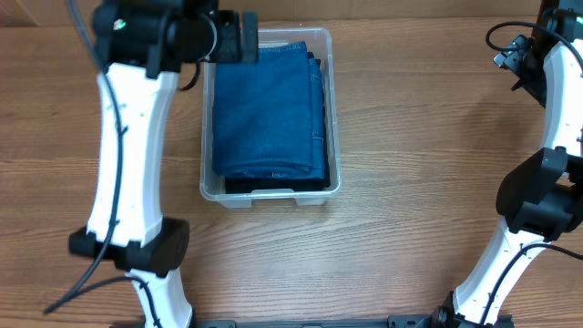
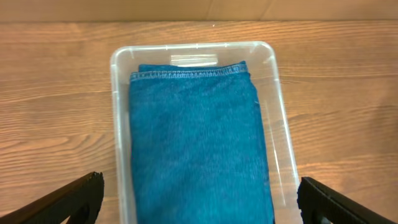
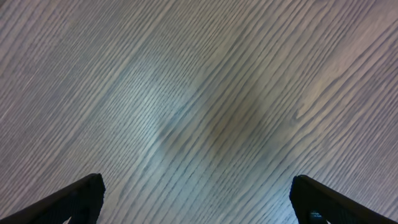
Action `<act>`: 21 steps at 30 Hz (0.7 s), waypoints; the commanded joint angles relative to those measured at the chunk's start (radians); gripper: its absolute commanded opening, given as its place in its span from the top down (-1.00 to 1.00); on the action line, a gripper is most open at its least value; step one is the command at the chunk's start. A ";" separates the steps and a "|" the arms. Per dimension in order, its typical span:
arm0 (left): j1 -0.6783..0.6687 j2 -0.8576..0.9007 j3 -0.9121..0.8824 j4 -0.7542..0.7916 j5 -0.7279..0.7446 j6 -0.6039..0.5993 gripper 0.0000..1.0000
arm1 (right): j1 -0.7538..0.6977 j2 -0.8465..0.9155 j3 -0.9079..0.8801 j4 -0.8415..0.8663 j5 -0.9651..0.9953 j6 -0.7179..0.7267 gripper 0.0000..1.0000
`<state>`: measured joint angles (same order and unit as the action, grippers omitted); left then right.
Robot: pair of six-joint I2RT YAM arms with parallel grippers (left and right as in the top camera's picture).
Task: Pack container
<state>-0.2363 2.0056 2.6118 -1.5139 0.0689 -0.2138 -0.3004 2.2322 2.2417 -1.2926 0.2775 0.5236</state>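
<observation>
Wood-grain laminate covers the worktop (image 1: 410,182), pale brown with long streaks, and only a strip of brown wall beyond it shows. The container (image 1: 333,118), clear plastic, sits at about 11 o'clock from the worktop's centre, its long side running 12 to 6. A folded blue cloth (image 1: 269,109) fills it nearly wall to wall, lying on a darker cloth (image 1: 273,185) whose edge peeks out at the 6 o'clock end. The left tool (image 2: 199,202) hangs over the container's 12 o'clock end, jaws wide apart and holding nothing. The right tool (image 3: 196,199) is out at 2 o'clock over plain wood, jaws likewise apart and empty. I judge the blue cloth to be placed; the next move calls for lifting the left arm clear without snagging the fold.
</observation>
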 commanded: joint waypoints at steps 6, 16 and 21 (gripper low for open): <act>-0.024 -0.250 0.006 -0.175 -0.103 -0.007 -1.00 | -0.004 -0.002 0.002 0.005 0.013 0.005 -1.00; -0.149 -0.704 -0.254 -0.175 -0.124 -0.106 -1.00 | -0.004 -0.002 0.001 0.005 0.013 0.005 -1.00; -0.149 -0.758 -0.429 -0.175 -0.124 -0.146 -1.00 | -0.004 -0.002 0.001 0.005 0.013 0.005 -1.00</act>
<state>-0.3801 1.2388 2.2471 -1.6924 -0.0460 -0.3222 -0.3004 2.2322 2.2417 -1.2926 0.2771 0.5236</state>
